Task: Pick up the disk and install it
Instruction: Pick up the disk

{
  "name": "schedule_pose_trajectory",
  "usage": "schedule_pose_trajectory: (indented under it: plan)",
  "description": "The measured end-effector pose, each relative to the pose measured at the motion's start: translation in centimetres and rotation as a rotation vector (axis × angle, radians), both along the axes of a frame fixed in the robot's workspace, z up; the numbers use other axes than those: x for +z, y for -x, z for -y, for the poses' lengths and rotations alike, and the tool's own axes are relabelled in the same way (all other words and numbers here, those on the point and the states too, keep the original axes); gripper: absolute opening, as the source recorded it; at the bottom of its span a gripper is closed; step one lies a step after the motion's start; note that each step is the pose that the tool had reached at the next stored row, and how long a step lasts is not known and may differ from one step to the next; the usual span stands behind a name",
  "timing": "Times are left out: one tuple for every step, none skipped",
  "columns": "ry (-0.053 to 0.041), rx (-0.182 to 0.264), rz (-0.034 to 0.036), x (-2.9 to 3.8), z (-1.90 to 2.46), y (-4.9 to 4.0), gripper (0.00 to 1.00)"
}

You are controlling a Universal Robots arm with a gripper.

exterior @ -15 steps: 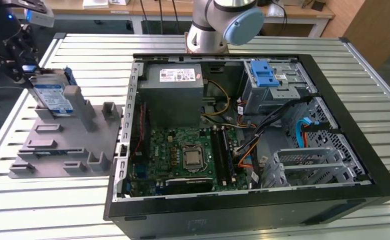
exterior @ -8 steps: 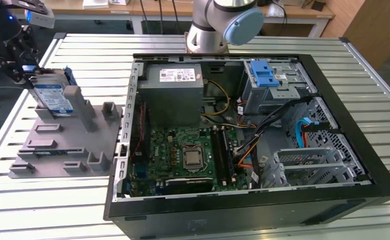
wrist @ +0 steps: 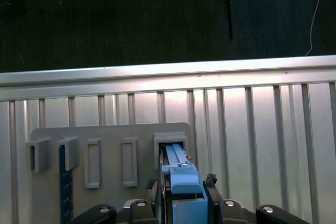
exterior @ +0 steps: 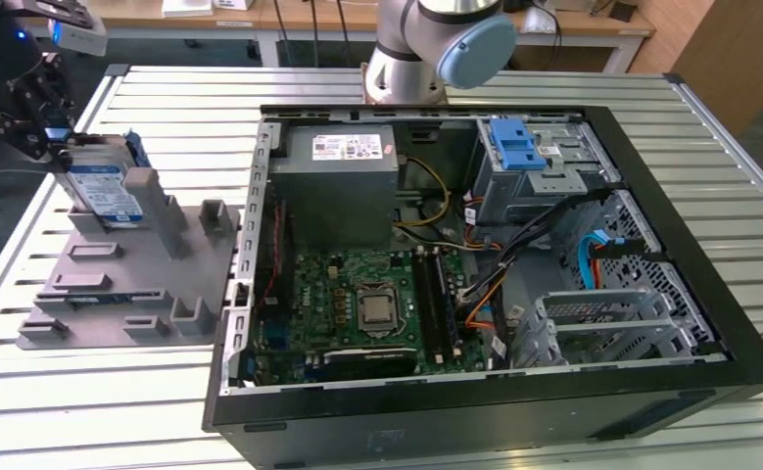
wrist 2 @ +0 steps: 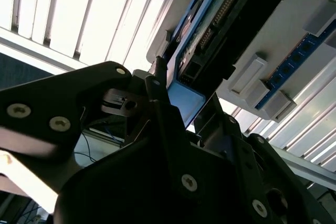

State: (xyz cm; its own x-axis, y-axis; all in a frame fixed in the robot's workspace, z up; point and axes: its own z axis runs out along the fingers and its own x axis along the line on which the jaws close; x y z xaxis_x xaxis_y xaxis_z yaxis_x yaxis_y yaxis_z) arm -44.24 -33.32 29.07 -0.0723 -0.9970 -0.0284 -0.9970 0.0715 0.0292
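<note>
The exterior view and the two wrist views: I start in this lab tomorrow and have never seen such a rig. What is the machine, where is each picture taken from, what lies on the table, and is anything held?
The machine is a single robot arm with a gripper at its end. The exterior view comes from a camera off the arm, looking down on a slatted metal table. The two wrist views come from cameras riding on the arm near the gripper. On the table stand an open computer case and, at the exterior view's left, a grey holder. The disk, silver with blue rails, stands upright in a slot of that holder. The gripper is at the disk's upper end; whether it grips the disk cannot be told.
</note>
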Motion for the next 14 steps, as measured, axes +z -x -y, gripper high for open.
schedule_pose_trajectory:
  plan:
    - [0.0006,0.0,-0.0001,0.0,0.0,0.0,0.46]
    - [0.0009,0.0,-0.0003,0.01,0.0,0.0,0.46]
    - [0.0014,0.0,-0.0004,-0.01,0.0,0.0,0.46]
    - [0.0014,0.0,-0.0003,-0.03,0.0,0.0,0.46]
    - [0.0014,0.0,-0.0003,-0.03,0.0,0.0,0.46]
    - [0.0014,0.0,-0.0002,-0.04,0.0,0.0,0.46]
    - [0.0014,0.0,-0.0002,-0.04,0.0,0.0,0.46]
    - [0.0014,0.0,-0.0002,-0.04,0.0,0.0,0.46]
    - [0.0014,0.0,-0.0002,-0.04,0.0,0.0,0.46]
    - [0.0014,0.0,-0.0002,-0.04,0.0,0.0,0.46]
    - [0.0014,0.0,-0.0002,-0.04,0.0,0.0,0.46]
    - [0.0014,0.0,-0.0002,-0.04,0.0,0.0,0.46]
    - [0.0014,0.0,-0.0002,-0.04,0.0,0.0,0.46]
    - [0.0016,0.0,-0.0004,-0.03,0.0,0.0,0.45]
